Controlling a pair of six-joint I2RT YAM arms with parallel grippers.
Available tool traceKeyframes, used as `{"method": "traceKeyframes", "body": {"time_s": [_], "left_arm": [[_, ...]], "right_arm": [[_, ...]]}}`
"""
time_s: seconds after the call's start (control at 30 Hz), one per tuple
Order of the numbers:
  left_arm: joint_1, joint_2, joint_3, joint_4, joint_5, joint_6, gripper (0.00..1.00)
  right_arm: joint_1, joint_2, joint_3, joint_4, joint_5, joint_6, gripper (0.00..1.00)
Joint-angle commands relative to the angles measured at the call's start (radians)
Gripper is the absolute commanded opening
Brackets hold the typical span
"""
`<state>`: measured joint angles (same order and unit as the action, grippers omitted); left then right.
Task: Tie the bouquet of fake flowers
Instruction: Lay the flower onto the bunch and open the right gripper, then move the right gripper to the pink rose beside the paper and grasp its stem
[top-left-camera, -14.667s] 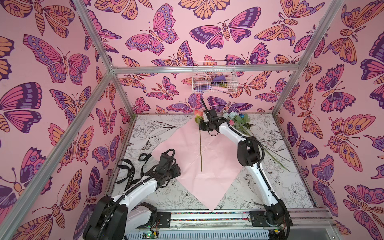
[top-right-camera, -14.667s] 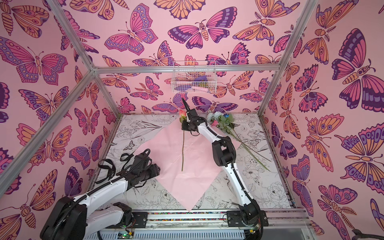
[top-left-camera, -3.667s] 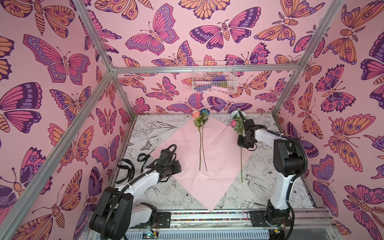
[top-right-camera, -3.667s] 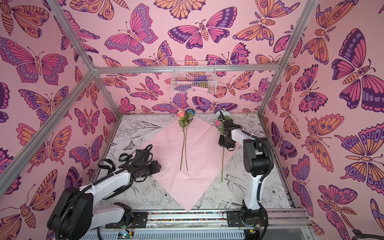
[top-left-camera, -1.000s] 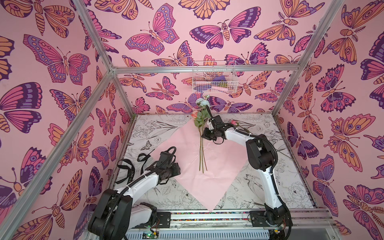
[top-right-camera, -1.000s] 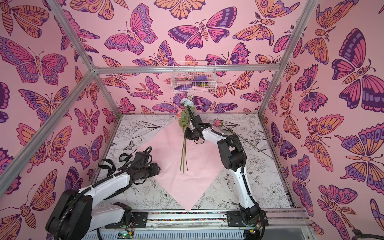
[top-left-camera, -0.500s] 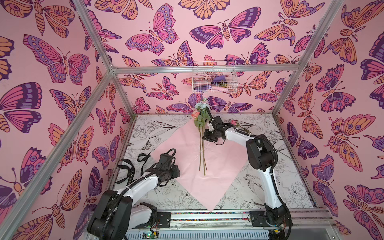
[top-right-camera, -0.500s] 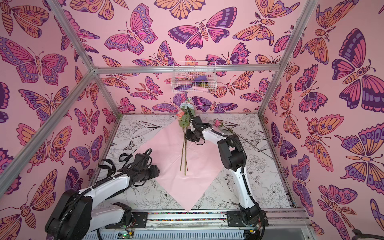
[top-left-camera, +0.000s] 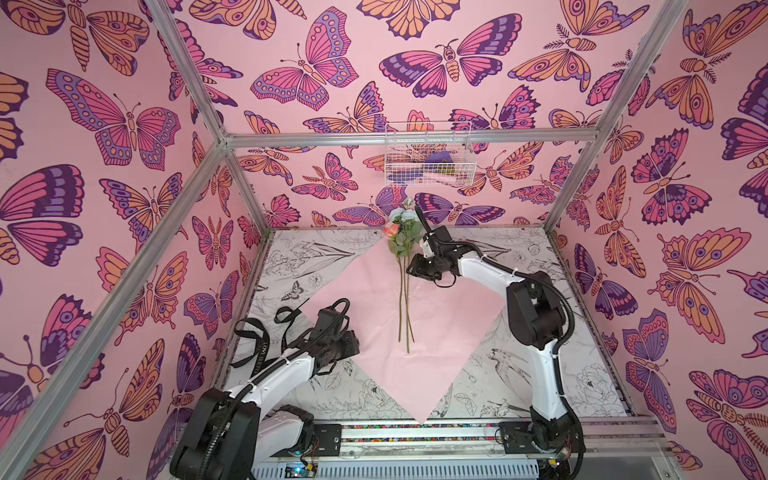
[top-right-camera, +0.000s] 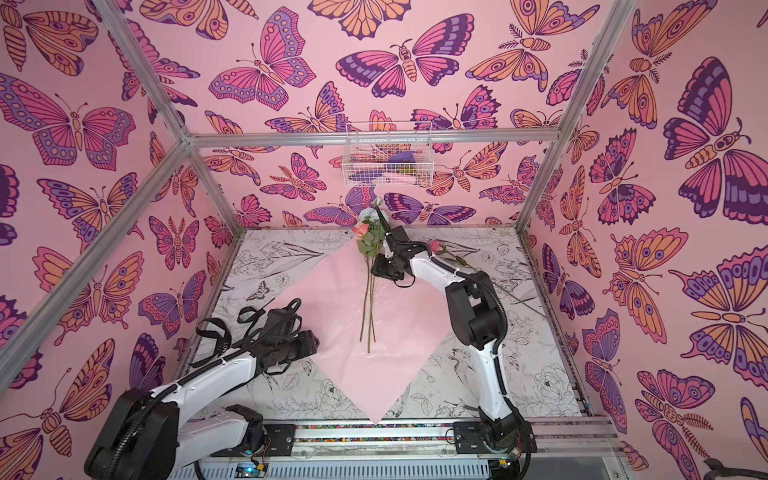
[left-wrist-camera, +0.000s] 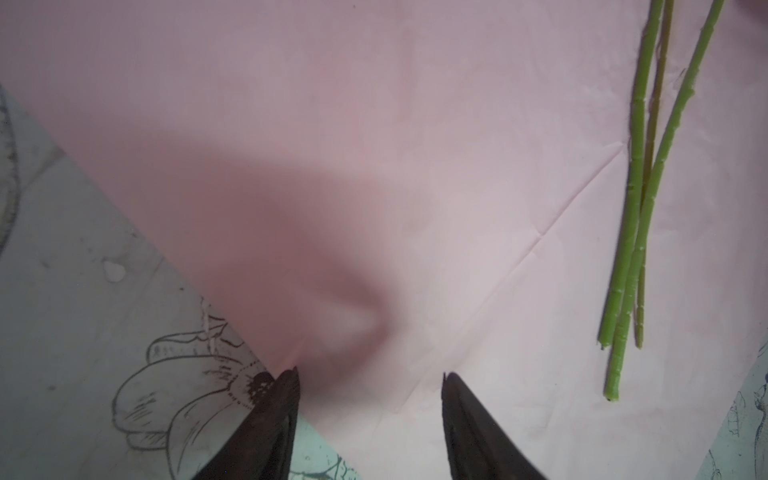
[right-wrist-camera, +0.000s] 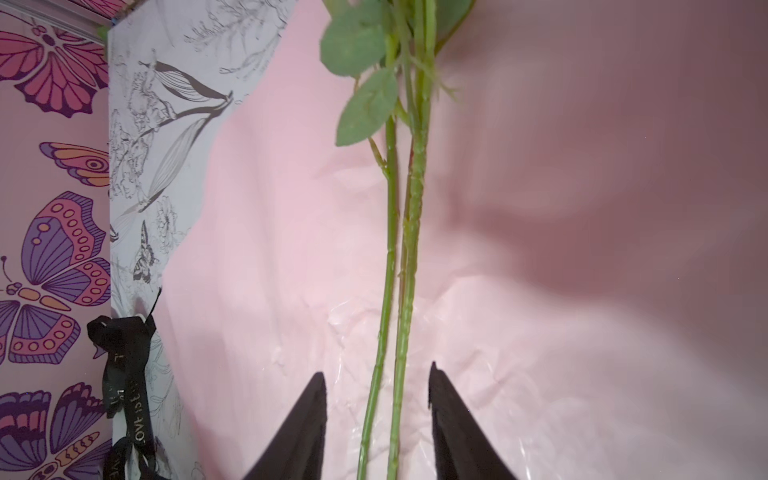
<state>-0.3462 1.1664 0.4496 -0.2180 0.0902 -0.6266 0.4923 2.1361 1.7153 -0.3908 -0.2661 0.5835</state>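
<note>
Three green stems lie close together down the middle of the pink paper, crossing near their cut ends; their blooms, coral and pale blue-white, and their leaves reach past the paper's far corner toward the back wall; the paper is spread flat as a diamond on the table, unwrapped and untied. The right gripper is over the stems just below the leaves; its jaws are parted, with the stems running between them and a gap on each side, so nothing is gripped. The left gripper hovers at the paper's left edge, jaws apart and empty, the stem ends well off to one side. A black ribbon lies loose on the table by the left arm, near the left wall; in a top view one more pink flower lies on the table behind the right arm, off the paper.
</note>
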Motion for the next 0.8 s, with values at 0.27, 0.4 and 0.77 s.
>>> {"method": "traceKeyframes", "body": {"time_s": [0.27, 0.4, 0.77], "left_arm": [[0.008, -0.019, -0.015, -0.031, 0.003, -0.004, 0.58], [0.009, -0.013, -0.01, -0.032, 0.003, -0.003, 0.58], [0.009, 0.021, 0.006, -0.035, -0.001, 0.007, 0.58]], "right_arm": [[-0.229, -0.285, -0.183, -0.253, 0.394, -0.263, 0.53], [-0.342, -0.263, -0.186, -0.322, 0.499, -0.346, 0.56], [-0.456, -0.077, -0.062, -0.415, 0.591, -0.588, 0.59]]}}
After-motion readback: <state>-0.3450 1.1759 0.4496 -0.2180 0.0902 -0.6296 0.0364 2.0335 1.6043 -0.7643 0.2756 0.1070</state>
